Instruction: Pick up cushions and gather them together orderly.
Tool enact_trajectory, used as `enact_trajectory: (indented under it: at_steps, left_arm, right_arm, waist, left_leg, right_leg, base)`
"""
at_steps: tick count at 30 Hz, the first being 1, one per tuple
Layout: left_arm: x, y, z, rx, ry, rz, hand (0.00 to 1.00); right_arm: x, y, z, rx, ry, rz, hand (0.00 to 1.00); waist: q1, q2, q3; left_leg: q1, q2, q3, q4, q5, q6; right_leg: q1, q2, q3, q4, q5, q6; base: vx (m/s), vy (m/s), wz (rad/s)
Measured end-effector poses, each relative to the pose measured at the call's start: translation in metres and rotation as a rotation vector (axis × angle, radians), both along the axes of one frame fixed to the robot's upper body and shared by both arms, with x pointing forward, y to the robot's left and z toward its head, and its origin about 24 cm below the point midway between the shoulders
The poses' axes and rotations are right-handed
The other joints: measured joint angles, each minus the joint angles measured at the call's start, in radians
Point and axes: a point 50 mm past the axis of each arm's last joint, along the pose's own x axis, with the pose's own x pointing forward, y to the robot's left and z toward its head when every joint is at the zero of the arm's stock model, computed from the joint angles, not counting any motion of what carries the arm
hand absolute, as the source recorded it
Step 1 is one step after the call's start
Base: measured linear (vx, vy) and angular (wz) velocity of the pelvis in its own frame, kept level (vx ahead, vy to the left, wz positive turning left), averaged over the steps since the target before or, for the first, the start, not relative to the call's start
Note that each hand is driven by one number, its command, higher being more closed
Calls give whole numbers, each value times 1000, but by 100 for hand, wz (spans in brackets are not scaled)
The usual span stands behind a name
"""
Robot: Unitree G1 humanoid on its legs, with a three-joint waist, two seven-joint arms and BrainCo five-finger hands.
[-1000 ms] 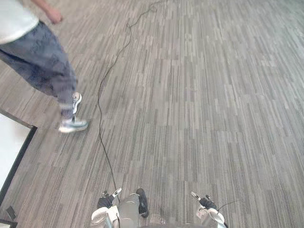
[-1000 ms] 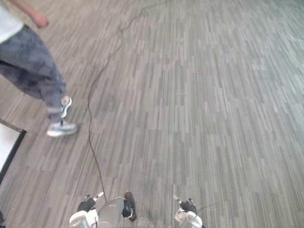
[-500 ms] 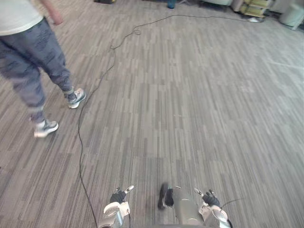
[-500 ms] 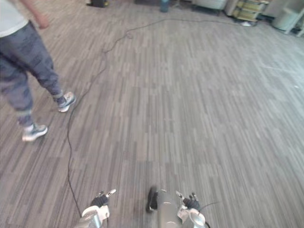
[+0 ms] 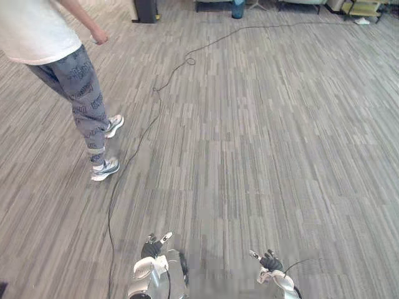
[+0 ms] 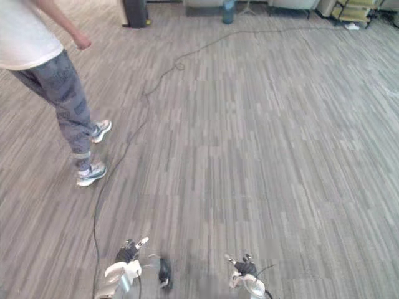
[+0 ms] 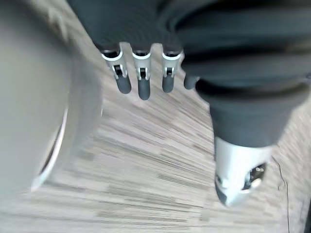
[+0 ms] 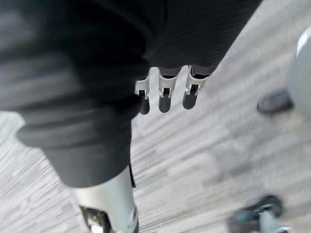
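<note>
The left robot hand (image 5: 151, 248) and right robot hand (image 5: 269, 260) hang low, straight-fingered and empty, over the carpeted floor (image 5: 262, 143) near a person (image 5: 75, 87), so which way the cushions lie cannot be told.

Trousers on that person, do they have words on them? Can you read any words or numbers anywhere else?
No text can be read anywhere.
Trousers: dark marks in the pattern, too blurred to read.
Floor: no words or numbers.
Black bin: too small to tell whether it has a label.
</note>
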Motion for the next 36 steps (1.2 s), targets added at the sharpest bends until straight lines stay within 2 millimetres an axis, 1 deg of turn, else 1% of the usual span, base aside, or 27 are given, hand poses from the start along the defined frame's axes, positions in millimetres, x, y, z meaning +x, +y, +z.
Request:
enact_trajectory:
  at_steps: [1, 2, 3, 4, 5, 7, 8, 9, 11, 13, 14, 15, 16, 17, 18, 20, 21, 22, 23, 24, 26, 27, 30, 32, 33, 35, 36]
  left_arm:
    - [-1, 2, 0, 11, 3, -11, 0]
    - [-1, 4, 0, 15, 3, -10, 0]
    - [-1, 7, 0, 25, 7, -11, 0]
    - [-6, 9, -2, 28, 30, -16, 0]
    - [-13, 6, -7, 25, 69, -37, 0]
    - [-14, 1, -9, 20, 86, -62, 0]
    - [-13, -3, -10, 13, 92, -75, 0]
    - [-13, -5, -10, 7, 98, -78, 0]
    - [-13, -8, -11, -9, 98, -72, 0]
    - [-15, -13, -13, -27, 116, -74, 0]
    - [-15, -16, -14, -36, 120, -75, 0]
    - [-19, -20, -16, -49, 128, -81, 0]
    - [-19, -22, -16, -55, 130, -82, 0]
    - [-16, -30, -16, -79, 122, -80, 0]
    - [-17, -32, -16, -91, 120, -69, 0]
    - [-14, -31, -15, -84, 115, -67, 0]
    - [-16, -28, -16, -83, 119, -52, 0]
    - [-16, -24, -15, -80, 110, -31, 0]
    - [-12, -21, -13, -73, 94, -28, 0]
    - [-7, -16, -9, -56, 67, -28, 0]
    - [-1, -9, -5, -30, 39, -34, 0]
    - [3, -9, -2, -31, 17, -25, 0]
    - [3, -15, -1, -42, -1, -16, 0]
    - [0, -15, -3, -42, 10, -15, 0]
    - [-5, -11, -5, -31, 24, -10, 0]
    - [-7, -3, -5, -12, 34, -7, 0]
    - [-9, -1, -6, -7, 43, -9, 0]
  right_arm:
    - [-6, -2, -2, 0, 12, -17, 0]
    - [-8, -1, -2, 3, 16, -18, 0]
    - [-10, -1, -3, 5, 20, -19, 0]
    - [-8, -3, -1, -1, 8, -19, 0]
    - [-6, -3, 0, -6, -4, -1, 0]
    - [-4, -6, 2, -19, -28, -6, 0]
    - [-4, -7, 4, -25, -38, -8, 0]
    - [-2, -7, 5, -27, -47, -9, 0]
    - [2, -9, 8, -33, -78, -16, 0]
    - [5, -16, 10, -36, -91, -46, 0]
    - [4, -18, 10, -40, -90, -49, 0]
    - [-7, -20, 6, -40, -57, -63, 0]
    - [-9, -22, 5, -42, -47, -67, 0]
    - [-8, -34, 6, -76, -44, -55, 0]
    - [-4, -37, 8, -86, -53, -55, 0]
    - [1, -39, 10, -99, -62, -38, 0]
    - [1, -40, 11, -104, -62, -37, 0]
    - [2, -40, 11, -105, -62, -36, 0]
    - [3, -37, 10, -101, -60, -28, 0]
    - [5, -29, 8, -86, -48, 1, 0]
    - [7, -17, 7, -66, -43, 46, 0]
    - [8, -10, 6, -50, -45, 48, 0]
    - [9, -1, 6, -28, -45, 52, 0]
    - [9, 3, 5, -29, -40, 85, 0]
    - [4, 5, 3, -25, -24, 90, 0]
    - [-3, 11, -1, -6, 6, 110, 0]
    - [-4, 12, -1, -4, 7, 113, 0]
  waist:
    - [5, -23, -16]
    - [9, -35, -18]
    - [10, -57, -20]
    - [9, -61, -20]
    - [-1, -40, -7]
    - [-6, -31, -2]
    - [-7, -26, -1]
    - [-7, -25, -1]
    - [-24, -26, 0]
    - [-52, -25, 4]
    - [-57, -23, 5]
    - [-57, -36, 3]
    - [-64, -25, 8]
    - [-62, 21, 7]
    - [-65, 44, 14]
    - [-75, 63, 24]
    - [-72, 80, 32]
    - [-62, 87, 46]
    - [-55, 84, 52]
    - [-47, 57, 64]
    - [-43, 29, 62]
    - [-27, 21, 55]
    - [7, 38, 48]
    - [7, 46, 37]
    - [9, 30, 2]
    - [10, -14, -30]
    - [10, -30, -37]
  left_leg:
    - [14, 0, 29, 63, -57, 47]
    - [32, -6, 43, 68, -70, 53]
    - [80, -22, 71, 64, -90, 69]
    - [169, -28, 104, 34, -118, 87]
    - [308, -26, 128, -20, -143, 97]
    - [394, -27, 147, -54, -146, 99]
    - [473, -26, 176, -101, -146, 99]
    - [535, -26, 197, -147, -148, 99]
    - [623, -25, 207, -221, -159, 86]
    - [700, -24, 207, -281, -161, 83]
    - [736, -25, 205, -302, -161, 83]
    - [785, -52, 178, -326, -160, 82]
    - [812, -53, 157, -330, -160, 82]
    - [825, -18, 146, -318, -134, 39]
    - [807, 4, 121, -257, -75, -31]
    - [710, 53, 54, 10, 68, -59]
    - [613, 95, -4, 219, 232, -92]
    - [468, 136, -34, 506, 194, -100]
    - [413, 140, -34, 593, 148, -93]
    - [312, 134, -25, 665, 57, -72]
    - [195, 133, 32, 580, -33, -22]
    - [145, 128, 77, 427, -79, 1]
    - [92, 73, -11, 48, -82, -20]
    - [83, 55, -105, -108, -9, -41]
    - [90, 29, -104, -77, 47, -33]
    - [108, 29, -11, -37, -17, -9]
    - [141, 27, 41, -32, -46, 11]
  right_leg:
    - [-47, -27, 72, 100, 53, 53]
    - [-53, -33, 89, 140, 60, 66]
    - [-84, -51, 118, 256, 88, 104]
    - [-176, -55, 139, 500, 194, 171]
    - [-309, -41, 116, 833, 244, 254]
    - [-384, -47, 52, 962, 228, 225]
    - [-449, -58, -18, 1012, 195, 170]
    - [-507, -63, -79, 1012, 165, 139]
    - [-621, -65, -211, 922, 117, 112]
    - [-685, -65, -331, 705, 114, 71]
    - [-693, -53, -371, 548, 153, 47]
    - [-681, -36, -380, 307, 258, 18]
    - [-678, -28, -371, 323, 350, -101]
    - [-674, -11, -389, 374, 297, -99]
    - [-674, 2, -380, 419, 239, -102]
    - [-624, 44, -365, 427, 163, -105]
    - [-561, 83, -351, 384, 142, -109]
    - [-470, 143, -320, 321, 122, -119]
    - [-426, 155, -307, 299, 114, -126]
    - [-340, 166, -269, 250, 104, -128]
    - [-231, 177, -213, 152, 106, -122]
    - [-169, 182, -142, 115, 108, -96]
    - [-75, 174, 9, 65, 71, -49]
    - [-33, 159, 104, 60, 10, -23]
    - [-26, 129, 161, 74, -17, -1]
    - [-75, 87, 211, 165, -3, 24]
    - [-123, 73, 213, 270, 21, 66]
  base:
    - [579, 322, -35]
    - [859, 446, -50]
    - [670, 304, -63]
    - [842, 297, -104]
    - [662, 191, -97]
    - [473, 96, -62]
    - [430, 81, -66]
    - [530, 98, -69]
    - [548, 51, -32]
    - [599, -72, 7]
    - [736, -171, 23]
    - [781, -201, 27]
    - [667, -174, 7]
    - [664, -162, -14]
    - [637, -205, -36]
    - [643, -234, -38]
    - [637, -167, -67]
    - [631, -127, -77]
    - [744, -79, -93]
    - [490, -39, -73]
    - [563, -20, -96]
    - [705, 41, -131]
    - [617, 185, -164]
    - [673, 430, -145]
    - [794, 518, -136]
    - [653, 408, -121]
    - [573, 382, -122]
